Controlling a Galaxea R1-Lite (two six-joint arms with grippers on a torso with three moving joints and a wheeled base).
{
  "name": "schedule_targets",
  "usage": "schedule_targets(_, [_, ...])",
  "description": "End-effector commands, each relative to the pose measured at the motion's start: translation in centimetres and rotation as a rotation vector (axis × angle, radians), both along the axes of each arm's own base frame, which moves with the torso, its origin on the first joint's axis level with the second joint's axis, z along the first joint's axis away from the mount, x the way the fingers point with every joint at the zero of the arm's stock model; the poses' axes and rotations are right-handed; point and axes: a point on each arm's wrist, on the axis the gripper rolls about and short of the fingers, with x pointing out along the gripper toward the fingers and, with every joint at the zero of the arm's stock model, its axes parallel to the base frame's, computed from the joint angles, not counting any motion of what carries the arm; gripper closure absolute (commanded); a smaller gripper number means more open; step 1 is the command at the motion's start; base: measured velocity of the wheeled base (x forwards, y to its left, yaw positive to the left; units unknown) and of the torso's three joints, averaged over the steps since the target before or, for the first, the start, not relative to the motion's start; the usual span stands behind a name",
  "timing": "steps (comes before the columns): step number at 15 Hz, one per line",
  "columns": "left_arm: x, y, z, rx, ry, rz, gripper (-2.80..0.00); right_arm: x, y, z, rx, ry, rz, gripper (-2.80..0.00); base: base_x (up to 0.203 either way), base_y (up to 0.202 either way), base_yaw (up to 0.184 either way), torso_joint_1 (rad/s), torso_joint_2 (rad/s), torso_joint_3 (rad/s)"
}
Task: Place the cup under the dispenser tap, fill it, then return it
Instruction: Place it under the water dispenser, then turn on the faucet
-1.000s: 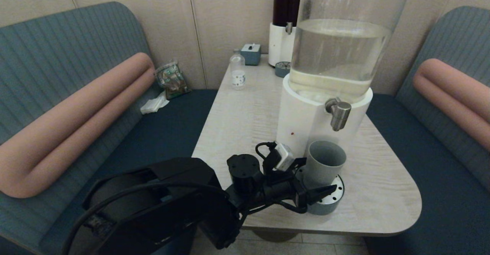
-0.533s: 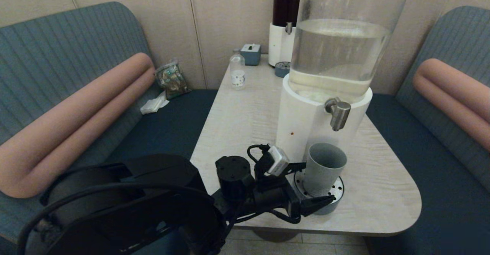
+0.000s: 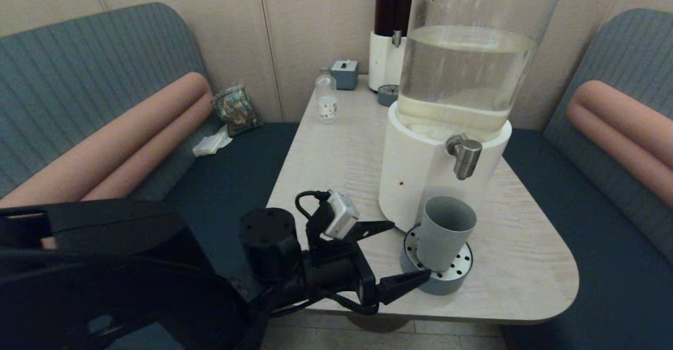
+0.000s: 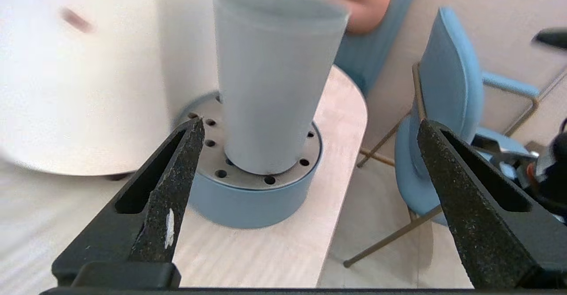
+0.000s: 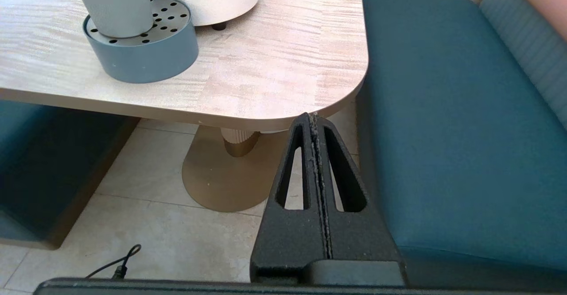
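Note:
The grey-blue cup [image 3: 444,232] stands upright on the round perforated drip tray [image 3: 453,282], directly below the brushed-steel dispenser tap [image 3: 466,156] of the big clear-tank dispenser [image 3: 420,176]. My left gripper [image 3: 410,250] is open and hovers just left of the cup, clear of it. In the left wrist view the cup [image 4: 274,78] stands ahead of the left gripper [image 4: 310,122], beyond its spread fingertips. My right gripper [image 5: 313,115] is shut on nothing, parked below the table's near right corner; it does not show in the head view.
At the back of the table [image 3: 336,150] stand the dark-liquid dispenser [image 3: 391,29], a small clear bottle [image 3: 326,98], a grey box [image 3: 344,72] and a second small drip tray [image 3: 388,95]. Benches flank the table. A blue chair [image 4: 447,109] stands beyond the table's edge.
My left gripper has opened, let go and drawn back to the left, away from the cup. The cup has stayed upright on the drip tray under the tap.

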Motion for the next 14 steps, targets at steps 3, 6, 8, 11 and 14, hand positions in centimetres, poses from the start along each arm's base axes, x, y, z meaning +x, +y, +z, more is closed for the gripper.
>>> schedule_targets(3, [-4.6, 5.3, 5.6, -0.080, -0.074, 0.090, -2.80, 0.0, 0.0, 0.0, 0.000, 0.000, 0.000, 0.00, 0.000, 0.000, 0.000, 0.000, 0.00, 0.000])
schedule_targets(6, [-8.1, 9.3, 8.7, -0.178, -0.115, 0.217, 0.00, 0.0, 0.0, 0.0, 0.000, -0.001, 0.000, 0.00, 0.000, 0.000, 0.000, 0.000, 0.00, 0.000])
schedule_targets(8, [-10.6, 13.1, 11.9, -0.311, -0.210, 0.364, 0.00, 0.0, 0.0, 0.0, 0.000, -0.001, 0.000, 0.00, 0.000, 0.000, 0.000, 0.000, 0.00, 0.000])
schedule_targets(11, [-16.5, 18.8, 14.0, -0.463, -0.370, 0.560, 0.00, 0.0, 0.0, 0.0, 0.000, -0.001, 0.000, 0.00, 0.000, 0.000, 0.000, 0.000, 0.00, 0.000])
schedule_targets(14, [-23.2, 21.8, 12.9, -0.569, -0.502, 0.667, 0.00, 0.0, 0.0, 0.0, 0.000, -0.001, 0.000, 0.00, 0.000, 0.000, 0.000, 0.000, 0.00, 0.000])
